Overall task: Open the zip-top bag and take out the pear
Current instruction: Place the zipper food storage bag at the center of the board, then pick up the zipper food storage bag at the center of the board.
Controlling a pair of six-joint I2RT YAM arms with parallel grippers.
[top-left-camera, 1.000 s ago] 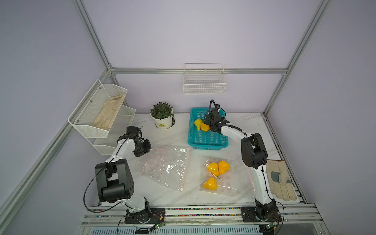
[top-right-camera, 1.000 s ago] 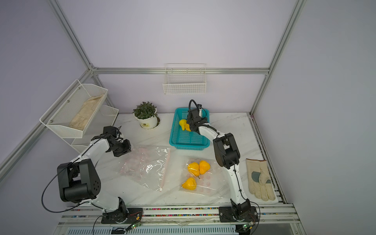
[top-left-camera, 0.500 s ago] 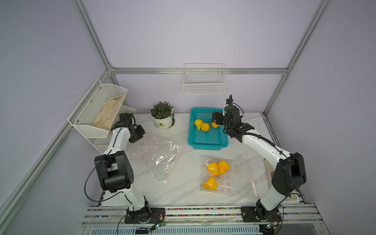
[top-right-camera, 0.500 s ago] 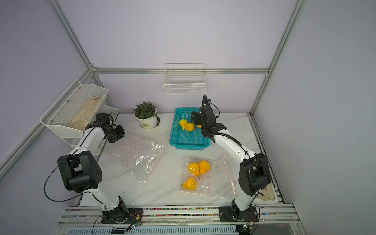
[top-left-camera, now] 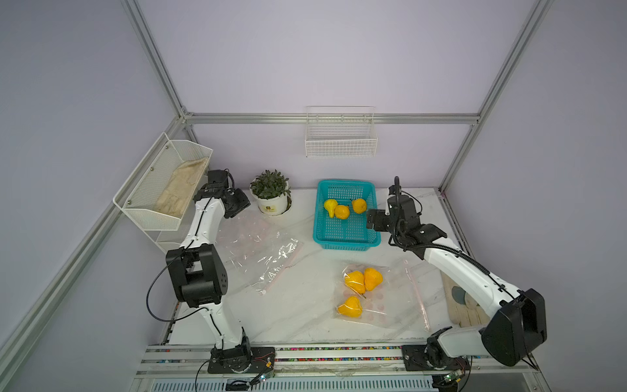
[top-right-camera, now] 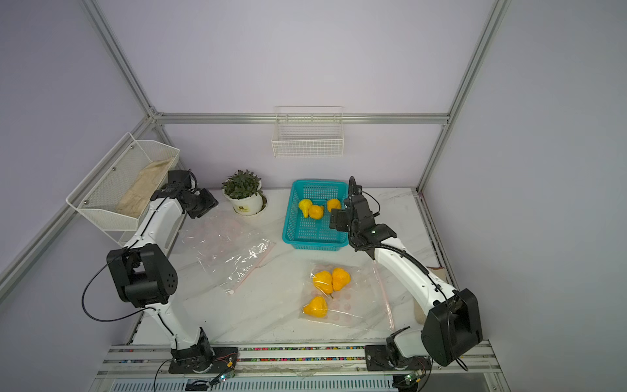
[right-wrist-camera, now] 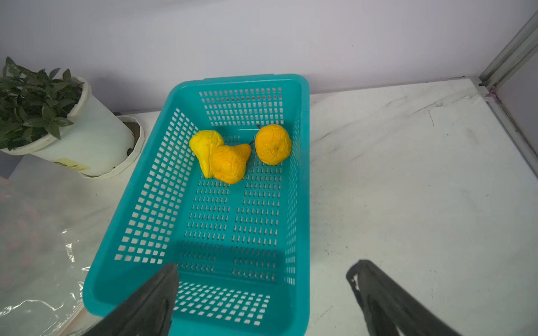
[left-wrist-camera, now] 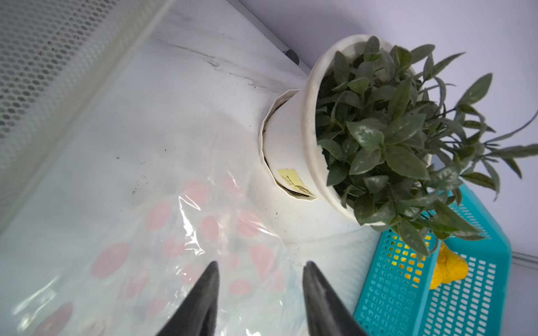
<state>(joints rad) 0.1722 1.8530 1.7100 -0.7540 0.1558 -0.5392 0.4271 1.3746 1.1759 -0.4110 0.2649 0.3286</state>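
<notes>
A clear zip-top bag lies flat at the front right, with three yellow pears inside it. Its pink zip strip faces right; I cannot tell whether it is sealed. A second, empty zip-top bag lies left of centre. My left gripper is open just over that bag's far corner, nothing between its fingers. My right gripper is open above the near right rim of the teal basket, which holds three pears.
A potted plant stands at the back, close beside the left gripper. A white wire shelf holding a glove lines the left side. Another glove lies at the right edge under the right arm. A wire basket hangs on the back wall.
The left gripper carried the empty bag towards the back left, then opened and let it go. The right arm drew back from over the basket, where a third pear now shows.
</notes>
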